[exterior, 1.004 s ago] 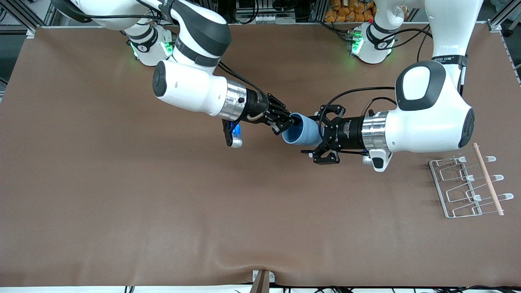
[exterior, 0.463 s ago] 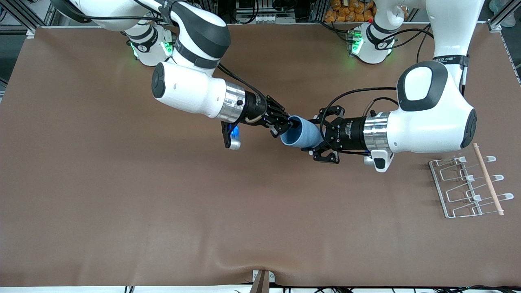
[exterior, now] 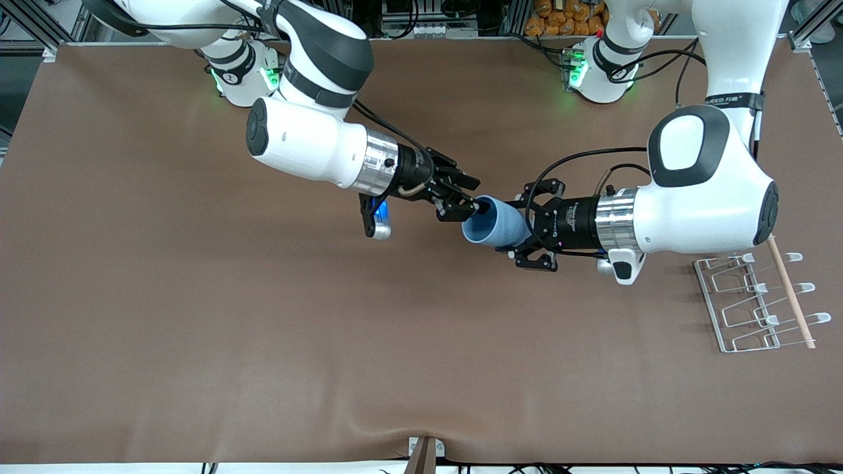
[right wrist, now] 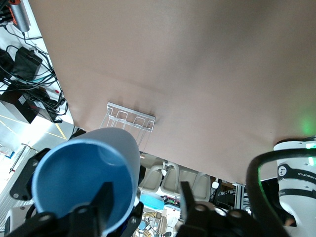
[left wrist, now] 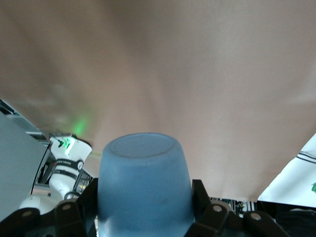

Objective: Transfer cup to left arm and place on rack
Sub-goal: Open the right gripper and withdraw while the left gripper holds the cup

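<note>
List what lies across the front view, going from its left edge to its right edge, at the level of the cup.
right gripper → cup → left gripper → rack

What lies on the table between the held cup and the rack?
Only bare brown table shows in the front view; the left arm, its left gripper shut on the cup, hangs above part of the way to the rack.

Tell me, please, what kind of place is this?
Probably a robotics lab. Two white arms are bolted along one edge of a table covered in brown, aluminium framing and loose cables surround it, and the only props are a cup and a rack.
</note>
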Available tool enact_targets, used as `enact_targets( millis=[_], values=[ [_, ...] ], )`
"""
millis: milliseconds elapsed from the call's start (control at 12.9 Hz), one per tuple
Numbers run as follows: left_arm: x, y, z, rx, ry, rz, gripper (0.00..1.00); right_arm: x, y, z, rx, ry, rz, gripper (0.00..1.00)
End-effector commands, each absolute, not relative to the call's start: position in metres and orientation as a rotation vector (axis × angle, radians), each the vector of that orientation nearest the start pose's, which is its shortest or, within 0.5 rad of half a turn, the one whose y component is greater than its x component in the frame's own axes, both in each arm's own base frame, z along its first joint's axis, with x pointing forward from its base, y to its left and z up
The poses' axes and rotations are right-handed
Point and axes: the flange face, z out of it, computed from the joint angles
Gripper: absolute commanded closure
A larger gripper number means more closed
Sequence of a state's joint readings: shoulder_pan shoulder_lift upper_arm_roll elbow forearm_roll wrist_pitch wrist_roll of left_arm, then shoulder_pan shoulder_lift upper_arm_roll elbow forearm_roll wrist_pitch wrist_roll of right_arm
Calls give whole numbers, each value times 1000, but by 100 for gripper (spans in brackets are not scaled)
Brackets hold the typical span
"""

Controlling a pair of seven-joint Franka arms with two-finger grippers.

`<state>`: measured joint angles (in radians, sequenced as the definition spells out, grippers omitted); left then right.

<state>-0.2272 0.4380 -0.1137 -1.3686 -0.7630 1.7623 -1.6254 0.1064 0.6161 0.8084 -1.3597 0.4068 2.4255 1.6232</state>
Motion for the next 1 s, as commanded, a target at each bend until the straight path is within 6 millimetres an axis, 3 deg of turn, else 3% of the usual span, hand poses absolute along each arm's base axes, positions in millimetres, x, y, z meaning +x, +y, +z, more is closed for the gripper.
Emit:
enact_targets(
  millis=[0,232,309,463,618,772,927],
  values=[
    [632,-270,506,-2574,-2152,1021,100,571,462,537,-1879,1283,609,0],
    [625,-260,510,-2679,-1985,854,100,598,414,549,-1876,1320,544,0],
    [621,-258,514,-2716,-1902,744,100,606,394,549,-1931,1317,499,0],
    [615,-253,516,-2806,-1700,529,100,608,374,541,-2179,1201,363,0],
    [611,-243,514,-2810,-1537,418,100,615,347,534,-2323,1130,285,0],
    [609,-232,517,-2795,-1387,250,99,625,309,533,-2418,1033,268,0],
    [604,-238,514,-2720,-1191,47,98,630,267,530,-2544,884,283,0]
  ],
)
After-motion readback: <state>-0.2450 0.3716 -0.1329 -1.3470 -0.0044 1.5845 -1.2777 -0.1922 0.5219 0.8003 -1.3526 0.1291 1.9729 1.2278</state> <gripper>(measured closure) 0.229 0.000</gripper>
